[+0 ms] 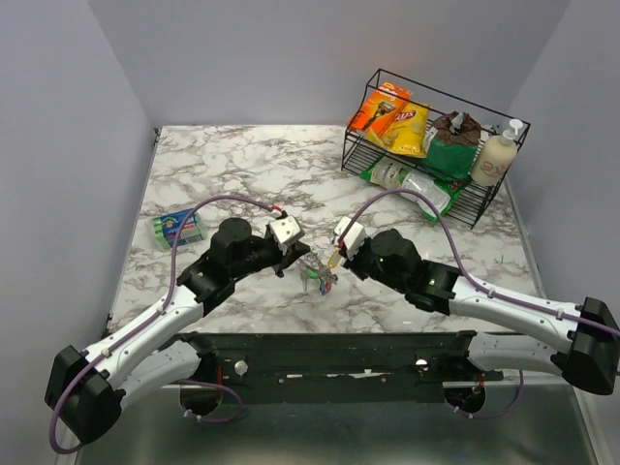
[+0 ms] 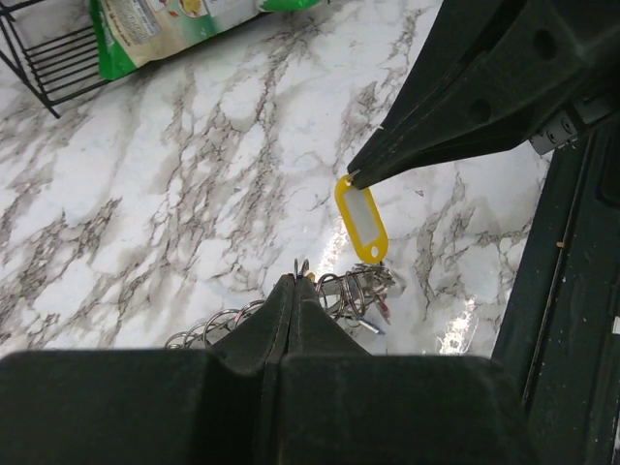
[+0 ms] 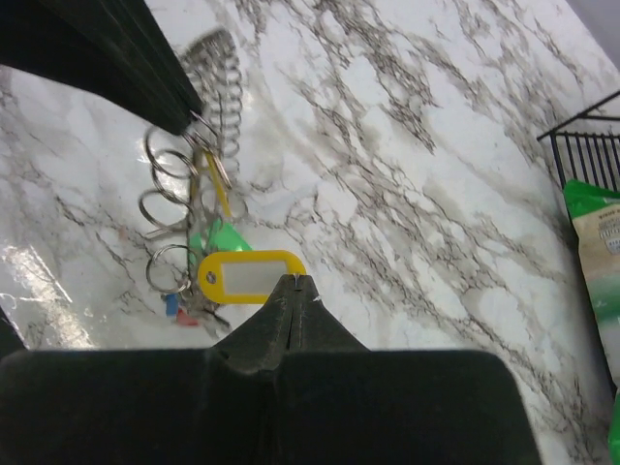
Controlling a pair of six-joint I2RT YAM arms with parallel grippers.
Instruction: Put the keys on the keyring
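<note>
Left wrist: your left claw [image 2: 299,275] is pinched fully shut on the silvery beaded metal keyring [image 2: 218,325]. Right wrist: your right claw [image 3: 298,281] is closed tight on the edge of the yellow plastic key tag [image 3: 250,278], just right of the keyring. Top: both claws meet over the marble-patterned table [image 1: 242,165], toward its near edge.

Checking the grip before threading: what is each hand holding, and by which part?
The right hand pinches the yellow key tag by the end opposite its hole. The left hand appears to pinch a silver ring.
</note>
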